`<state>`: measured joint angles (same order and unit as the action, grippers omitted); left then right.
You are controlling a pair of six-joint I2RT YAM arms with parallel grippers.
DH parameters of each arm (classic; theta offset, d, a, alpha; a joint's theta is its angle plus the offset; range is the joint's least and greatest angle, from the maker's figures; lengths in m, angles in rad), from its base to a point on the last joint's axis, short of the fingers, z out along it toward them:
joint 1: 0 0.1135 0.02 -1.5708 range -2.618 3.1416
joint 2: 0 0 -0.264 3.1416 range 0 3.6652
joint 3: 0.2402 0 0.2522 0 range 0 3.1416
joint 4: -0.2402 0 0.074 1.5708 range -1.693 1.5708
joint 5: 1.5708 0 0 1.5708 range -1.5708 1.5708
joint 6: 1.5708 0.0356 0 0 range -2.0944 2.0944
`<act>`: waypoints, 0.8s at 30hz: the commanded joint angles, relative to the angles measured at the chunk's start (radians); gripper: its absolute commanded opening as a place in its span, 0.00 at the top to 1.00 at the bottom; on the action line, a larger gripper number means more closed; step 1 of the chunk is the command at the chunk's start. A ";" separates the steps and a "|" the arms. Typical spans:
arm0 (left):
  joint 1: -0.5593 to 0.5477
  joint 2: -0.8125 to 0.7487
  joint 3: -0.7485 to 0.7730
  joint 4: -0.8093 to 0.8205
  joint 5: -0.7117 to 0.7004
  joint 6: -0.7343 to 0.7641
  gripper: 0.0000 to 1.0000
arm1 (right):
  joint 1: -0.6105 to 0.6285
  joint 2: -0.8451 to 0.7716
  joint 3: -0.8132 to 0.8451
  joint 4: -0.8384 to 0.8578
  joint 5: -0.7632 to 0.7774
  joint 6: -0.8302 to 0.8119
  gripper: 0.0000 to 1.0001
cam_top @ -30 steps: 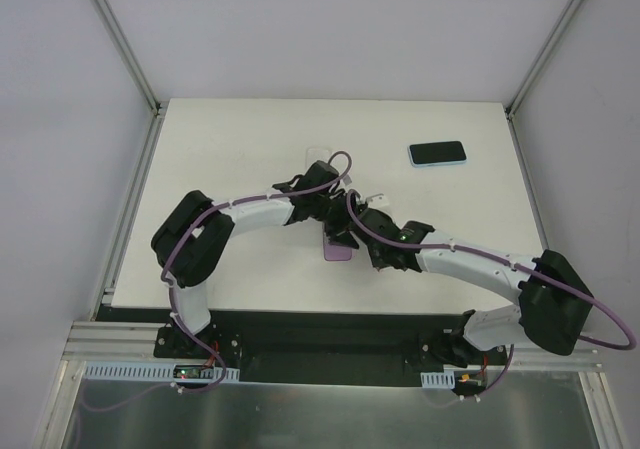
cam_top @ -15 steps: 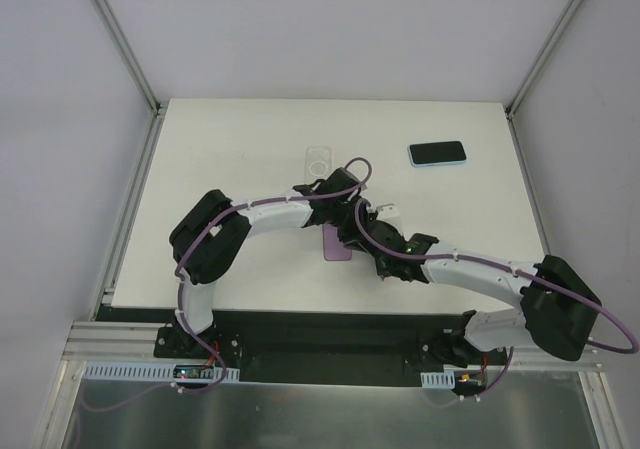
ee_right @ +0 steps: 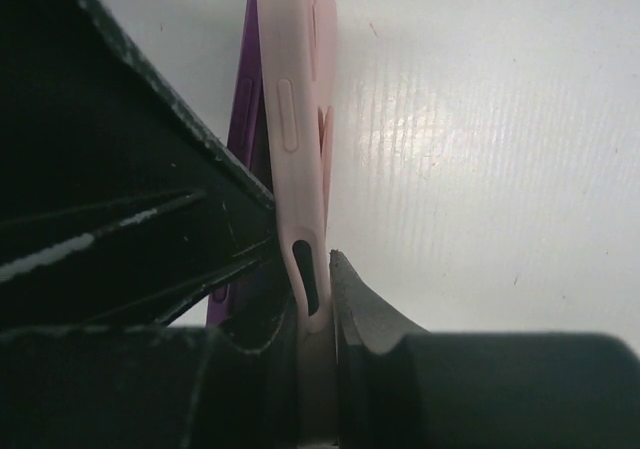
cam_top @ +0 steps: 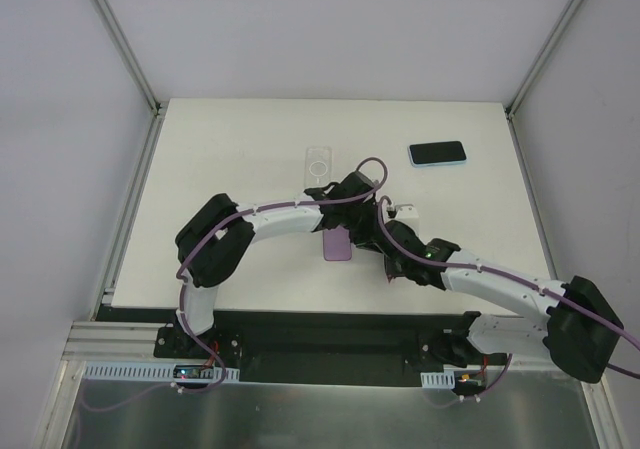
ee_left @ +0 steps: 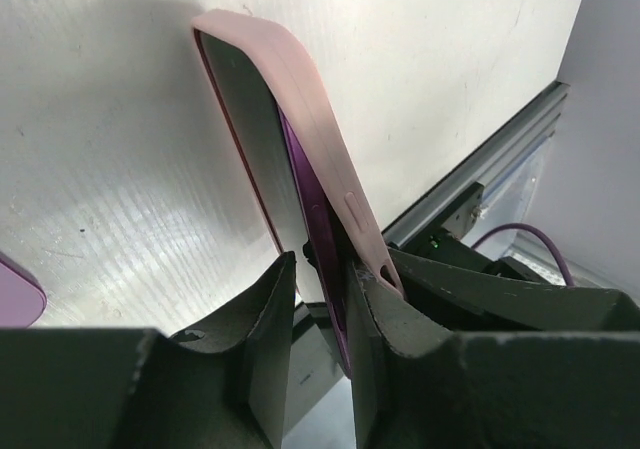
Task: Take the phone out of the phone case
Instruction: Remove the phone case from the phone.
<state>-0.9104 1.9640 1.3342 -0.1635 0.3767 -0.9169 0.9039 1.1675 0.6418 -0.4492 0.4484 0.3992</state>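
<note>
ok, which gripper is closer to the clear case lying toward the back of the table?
Left. The left gripper sits just near-right of the clear case. The right gripper is beyond it, farther toward the near edge. The right grips the pink-cased phone; the left is closing on it.

Your left arm (cam_top: 270, 216) arcs in from the left, your right arm (cam_top: 500, 283) stretches low from the right, wrists almost touching. Your left claw (ee_left: 320, 271) is closing on the phone (ee_left: 250, 139); your right claw (ee_right: 312, 281) is clamped on the case (ee_right: 290, 89)
</note>
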 commanded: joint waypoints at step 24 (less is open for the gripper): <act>-0.096 0.289 0.003 -0.441 -0.329 0.202 0.82 | -0.031 -0.026 -0.132 0.345 0.090 0.208 0.99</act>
<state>-0.9737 2.0590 1.4471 -0.2428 0.2420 -0.8406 0.8749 1.1358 0.5266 -0.3431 0.4923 0.5201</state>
